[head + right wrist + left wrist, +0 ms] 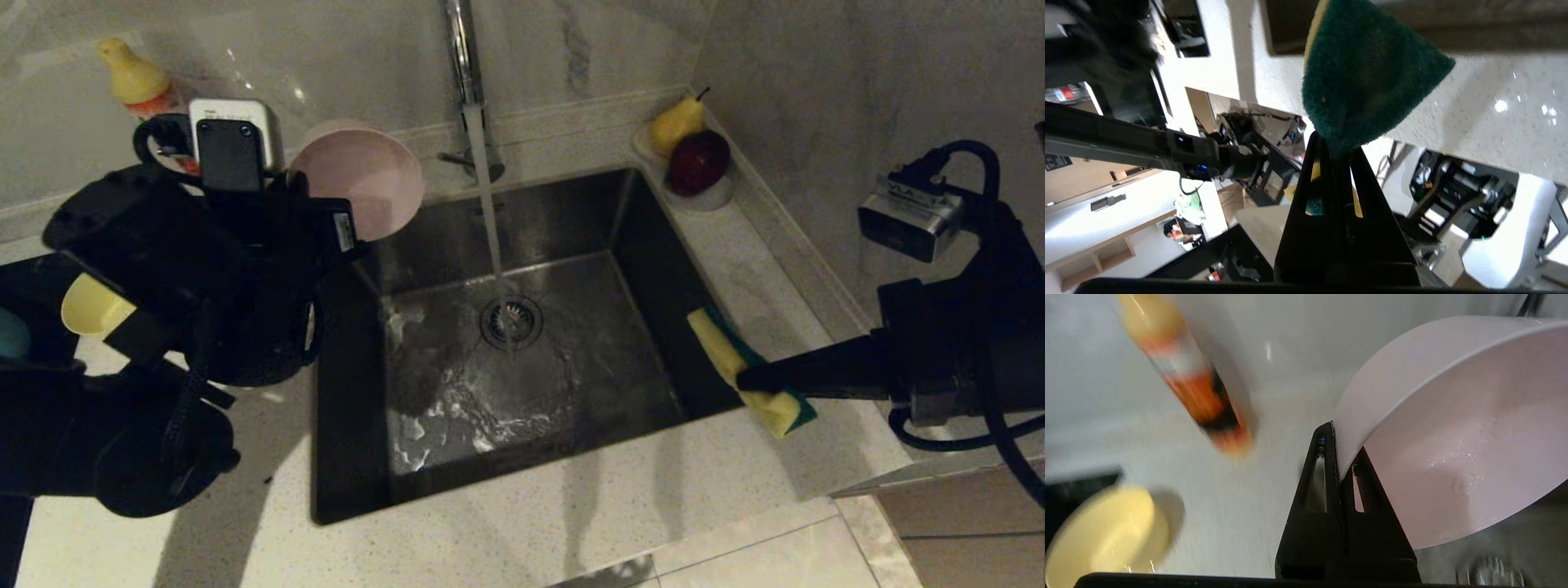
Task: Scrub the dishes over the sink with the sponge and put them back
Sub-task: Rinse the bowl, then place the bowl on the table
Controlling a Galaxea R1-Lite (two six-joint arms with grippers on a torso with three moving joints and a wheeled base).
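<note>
The pale pink round plastic bowl (pixel 1457 428) is pinched by its rim in the closed jaws of the left gripper (pixel 1340 457), tilted above the far-left corner of the square stainless steel sink (pixel 522 343) (water runs from the chrome tap (pixel 464 57)). The yellow foam sponge with a dark green scouring face (pixel 1367 77) is clamped in the right gripper (pixel 1335 151), over the sink's right rim. A yellow round plastic bowl (pixel 1106 535) is seen on the counter beyond the left jaws.

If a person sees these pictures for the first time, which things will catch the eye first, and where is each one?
The running water falls from the tap onto the drain of the steel sink. At the sink's back left corner, the left gripper pinches the rim of the pale pink bowl, tilted on its side. At the sink's right edge, the right gripper clamps the yellow-and-green sponge.
</note>
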